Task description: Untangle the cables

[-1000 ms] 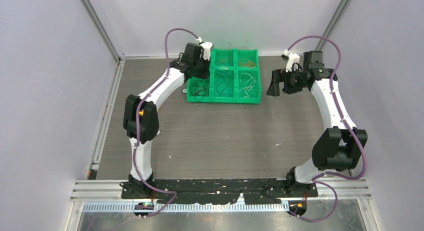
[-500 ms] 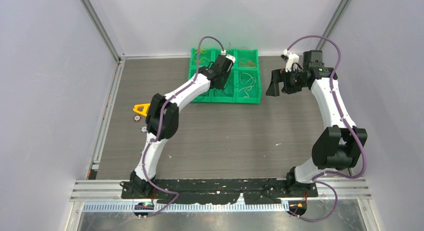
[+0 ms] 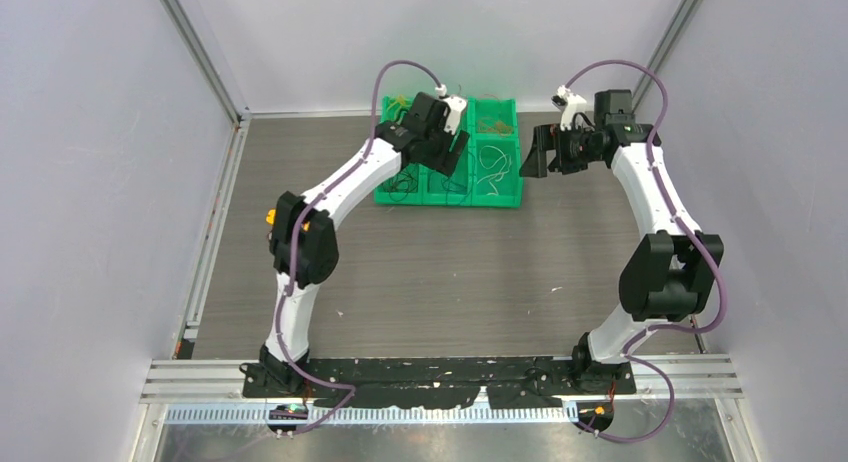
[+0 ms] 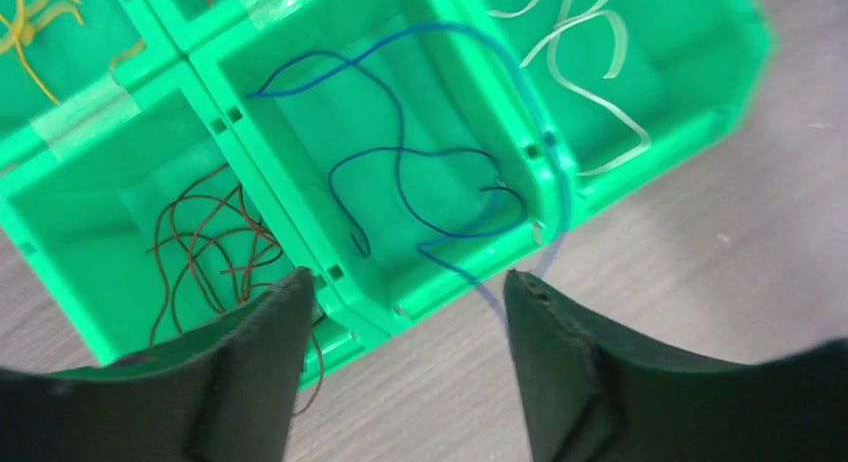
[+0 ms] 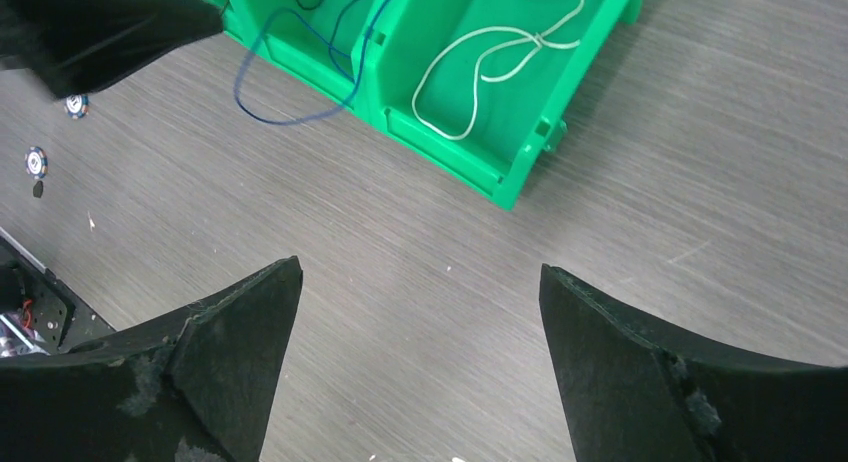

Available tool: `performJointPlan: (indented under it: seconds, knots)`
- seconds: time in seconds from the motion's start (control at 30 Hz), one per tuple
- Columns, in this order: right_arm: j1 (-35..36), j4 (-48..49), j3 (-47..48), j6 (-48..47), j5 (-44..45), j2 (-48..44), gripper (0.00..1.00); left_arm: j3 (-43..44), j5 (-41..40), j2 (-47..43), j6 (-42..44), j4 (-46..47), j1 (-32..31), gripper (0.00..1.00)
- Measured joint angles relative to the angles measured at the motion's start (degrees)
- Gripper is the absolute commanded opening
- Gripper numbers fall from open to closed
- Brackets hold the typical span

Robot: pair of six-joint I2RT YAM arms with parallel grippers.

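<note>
A green bin tray point(image 3: 508, 196) stands at the back of the table. Its front compartments hold a brown cable point(image 4: 200, 242), a blue cable point(image 4: 400, 172) and a white cable point(image 4: 600, 92); a yellow cable point(image 4: 30, 22) lies in a rear one. The blue cable point(image 5: 280, 120) hangs in a loop over the front rim onto the table. My left gripper point(image 4: 408, 282) hovers open over that rim, the blue strand passing close by its right finger, nothing held. My right gripper point(image 5: 420, 272) is open over bare table just right of the tray.
Two small discs point(image 5: 36, 162) lie on the table left of the tray. A yellow object point(image 3: 270, 216) peeks out behind my left arm's elbow. Side walls and metal rails bound the table. The white cable point(image 5: 480, 62) stays wholly inside its compartment.
My left arm swung from the tray's left side to over the middle front compartment, and its gripper went from shut to open. My right gripper shifted slightly toward the tray.
</note>
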Motion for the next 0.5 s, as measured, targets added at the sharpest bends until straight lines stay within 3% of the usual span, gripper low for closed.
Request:
performJointPlan:
  seconds: [0.2, 0.33, 0.5]
  knots:
    - [2.45, 4.2, 0.5, 1.77, -0.2, 1.44, 0.82, -0.76, 7.74, -9.77, 0.94, -2.73, 0.87, 0.83]
    - [6.36, 6.91, 0.98, 2.05, -0.28, 3.89, 0.67, -1.25, 15.54, -12.66, -0.22, -4.48, 4.5, 0.84]
    - [13.55, 7.63, 0.17, -0.83, 0.07, 4.59, 0.63, -14.1, 27.17, -20.11, -4.5, -3.23, 12.83, 0.88]
